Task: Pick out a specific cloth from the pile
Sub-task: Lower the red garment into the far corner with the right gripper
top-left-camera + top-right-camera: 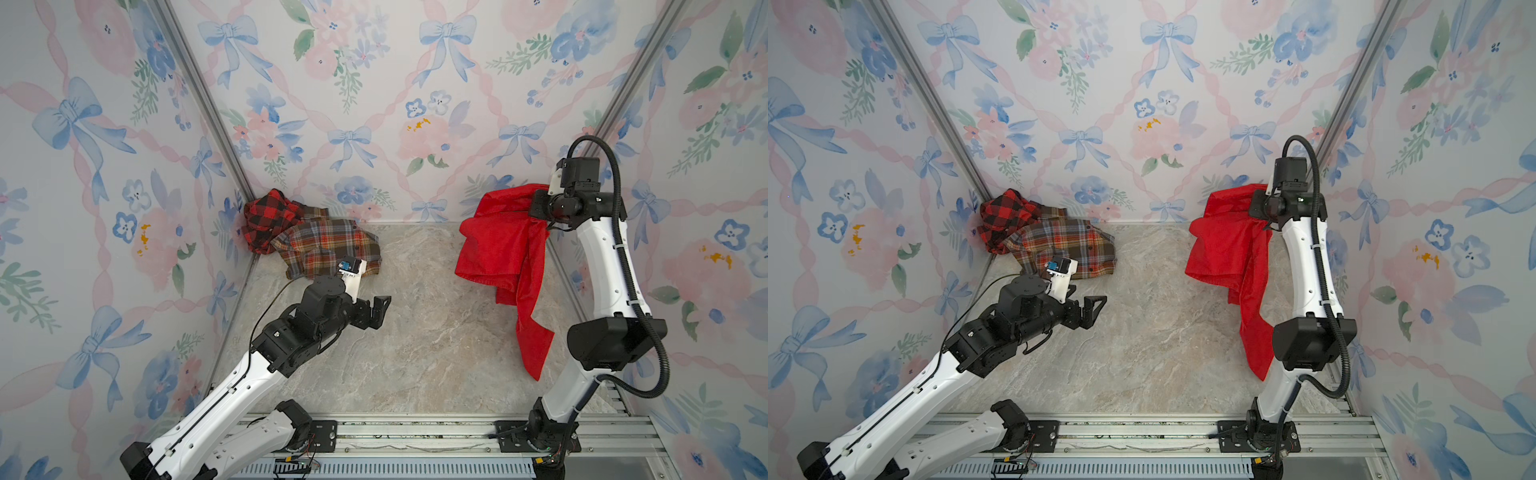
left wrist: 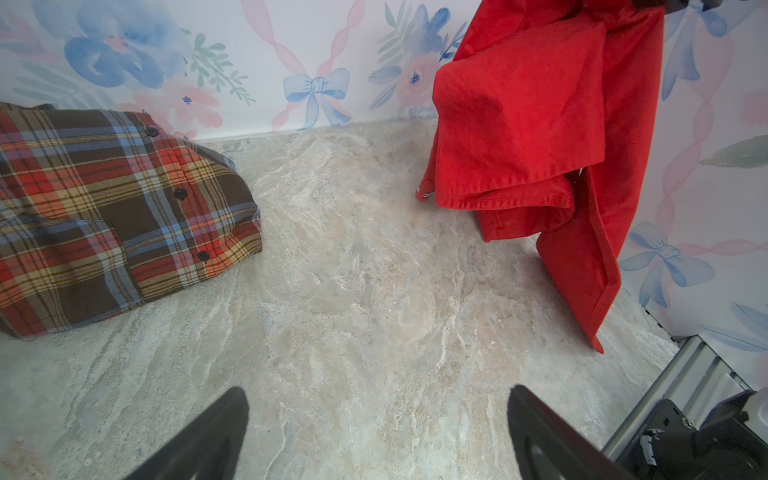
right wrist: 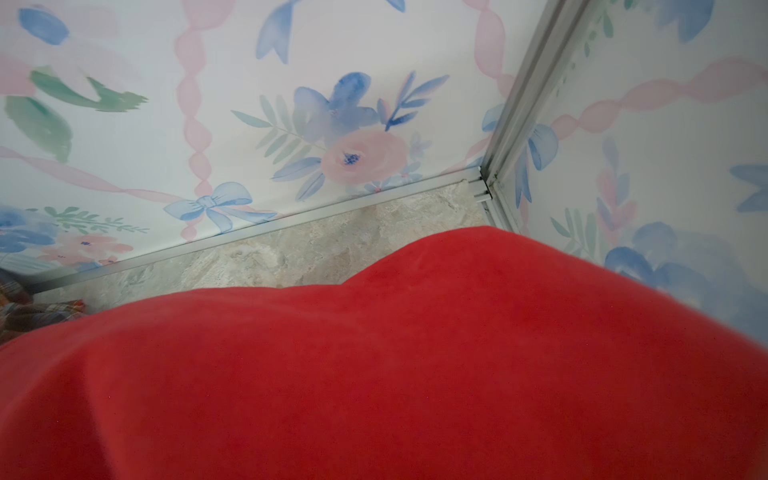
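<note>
The plain red cloth (image 1: 498, 249) (image 1: 1223, 249) hangs in the air at the right, away from the pile, its long tail reaching down towards the table. My right gripper (image 1: 537, 206) (image 1: 1257, 206) is shut on its top edge, and the fabric hides the fingers. In the right wrist view the cloth (image 3: 415, 374) fills the lower half. The pile (image 1: 316, 245) (image 1: 1059, 245) lies in the back left corner: a red-and-black checked cloth (image 1: 270, 216) beside a plaid shirt (image 2: 104, 208). My left gripper (image 1: 380, 308) (image 1: 1094, 305) (image 2: 376, 390) hovers open and empty, in front of the shirt.
The marble table top (image 1: 415, 332) is closed in by floral walls on three sides. An aluminium rail (image 1: 415, 432) carrying both arm bases runs along the front edge. The right arm (image 1: 602, 266) stands upright close to the right wall.
</note>
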